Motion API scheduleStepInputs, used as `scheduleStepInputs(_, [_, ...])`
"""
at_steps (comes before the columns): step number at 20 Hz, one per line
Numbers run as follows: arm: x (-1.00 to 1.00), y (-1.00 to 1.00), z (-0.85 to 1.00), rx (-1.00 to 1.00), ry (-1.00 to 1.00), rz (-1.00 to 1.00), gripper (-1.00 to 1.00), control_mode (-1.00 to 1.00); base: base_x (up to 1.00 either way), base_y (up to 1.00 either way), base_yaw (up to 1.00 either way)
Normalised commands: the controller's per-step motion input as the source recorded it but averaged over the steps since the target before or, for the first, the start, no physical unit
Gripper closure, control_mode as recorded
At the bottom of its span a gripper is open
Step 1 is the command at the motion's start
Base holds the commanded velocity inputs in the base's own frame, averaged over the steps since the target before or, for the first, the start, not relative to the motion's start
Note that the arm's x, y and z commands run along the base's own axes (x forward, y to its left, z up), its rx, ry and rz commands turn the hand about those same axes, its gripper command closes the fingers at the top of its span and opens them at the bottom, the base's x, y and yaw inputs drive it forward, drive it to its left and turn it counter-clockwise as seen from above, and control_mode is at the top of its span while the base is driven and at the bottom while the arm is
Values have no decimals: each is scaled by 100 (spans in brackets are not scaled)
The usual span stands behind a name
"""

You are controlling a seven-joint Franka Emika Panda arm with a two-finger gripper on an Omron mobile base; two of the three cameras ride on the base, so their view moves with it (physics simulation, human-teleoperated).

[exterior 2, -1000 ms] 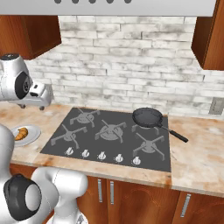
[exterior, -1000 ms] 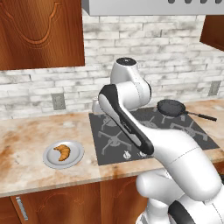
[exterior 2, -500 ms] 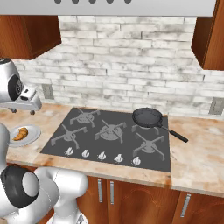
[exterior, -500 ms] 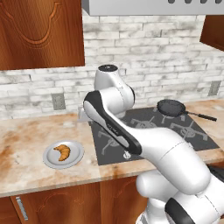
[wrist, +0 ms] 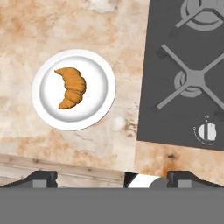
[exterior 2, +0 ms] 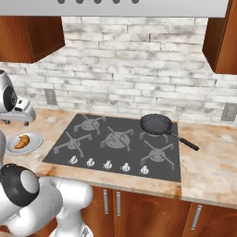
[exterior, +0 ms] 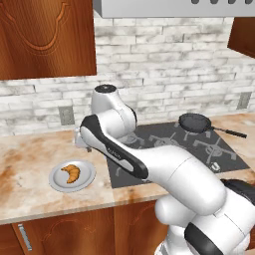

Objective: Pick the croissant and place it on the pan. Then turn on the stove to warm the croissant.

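Below my wide-open jaws the croissant point(wrist: 71, 87) lies on the grey plate point(wrist: 103, 98) on the table point(wrist: 52, 26) left of the stove point(wrist: 175, 87), the pan point(exterior 2: 156, 124) far off, so I judge reaching next: descend, centre, close.

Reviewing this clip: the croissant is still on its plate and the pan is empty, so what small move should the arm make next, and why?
Probably bring the open gripper across and down over the croissant. The hand view shows the croissant lying on the grey plate off to one side of the fingertips, not between them, with counter visible between the gripper and the plate. The pan sits on the stove.
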Motion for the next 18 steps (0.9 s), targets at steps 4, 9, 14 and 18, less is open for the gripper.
scheduleStepInputs(4, [11, 35, -26, 0, 0, 4, -100, -100, 0, 0, 0])
scheduleStepInputs(9, [14, 31, -21, 0, 0, 3, -100, -100, 0, 0, 0])
scheduleStepInputs(14, [23, 25, -25, 0, 1, 3, -100, -100, 0, 0, 0])
scheduleStepInputs(18, [23, 21, -24, 0, 1, 3, -100, -100, 0, 0, 0])
